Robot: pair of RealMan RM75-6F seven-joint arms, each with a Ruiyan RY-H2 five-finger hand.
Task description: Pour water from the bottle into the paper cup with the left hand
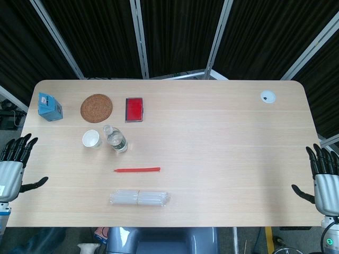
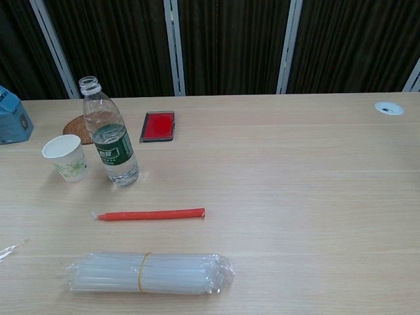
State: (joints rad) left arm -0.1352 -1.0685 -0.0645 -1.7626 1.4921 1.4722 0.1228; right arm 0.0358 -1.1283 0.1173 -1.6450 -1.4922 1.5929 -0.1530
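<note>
A clear plastic water bottle [image 1: 115,138] [image 2: 110,139] with a green label stands upright and uncapped on the left part of the table. Just to its left stands a white paper cup [image 1: 91,138] [image 2: 66,157] with a faint green print, upright and a small gap from the bottle. My left hand [image 1: 14,161] hangs at the table's left edge, fingers spread, holding nothing, well left of the cup. My right hand [image 1: 323,172] hangs at the right edge, fingers spread and empty. Neither hand shows in the chest view.
A red pen-like stick [image 1: 137,170] [image 2: 151,214] lies in front of the bottle. A bundle of clear straws [image 1: 140,198] [image 2: 148,272] lies nearer the front edge. Behind are a round woven coaster [image 1: 96,108], a red case [image 1: 134,109] [image 2: 158,126], a blue box [image 1: 50,106] and a white cap [image 1: 268,97].
</note>
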